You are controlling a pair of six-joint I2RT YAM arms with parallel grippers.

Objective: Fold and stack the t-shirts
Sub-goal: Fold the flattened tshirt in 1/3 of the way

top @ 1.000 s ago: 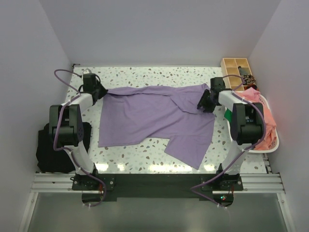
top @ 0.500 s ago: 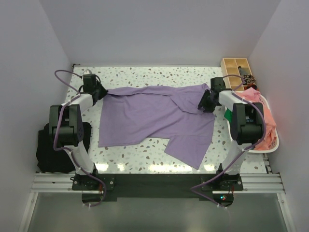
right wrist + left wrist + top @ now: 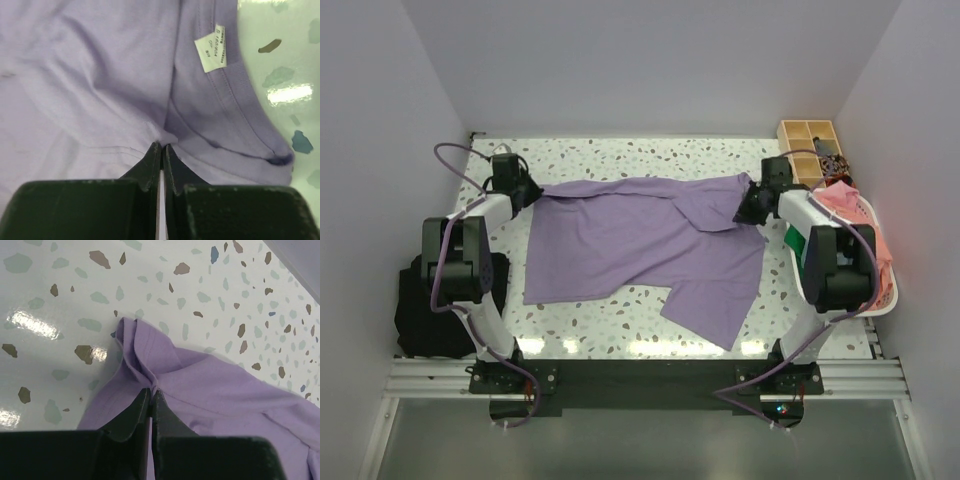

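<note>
A lavender-purple t-shirt (image 3: 640, 240) lies spread across the speckled table, its far edge slack between both grippers. My left gripper (image 3: 532, 190) is shut on the shirt's far left corner; the left wrist view shows the cloth (image 3: 210, 390) pinched in my left gripper (image 3: 151, 392). My right gripper (image 3: 748, 205) is shut on the shirt's far right part, near the collar; in the right wrist view my right gripper (image 3: 162, 147) pinches cloth beside the collar and its white label (image 3: 211, 48). A salmon-pink t-shirt (image 3: 875, 245) lies in the basket, with a bit of green cloth (image 3: 792, 238) beside it.
A white basket (image 3: 890, 290) stands at the right table edge. A wooden compartment box (image 3: 810, 140) stands at the far right corner. A black fabric bundle (image 3: 420, 310) lies off the table's left side, by the left arm.
My right gripper has closed on the shirt and risen slightly. The left gripper has not moved.
</note>
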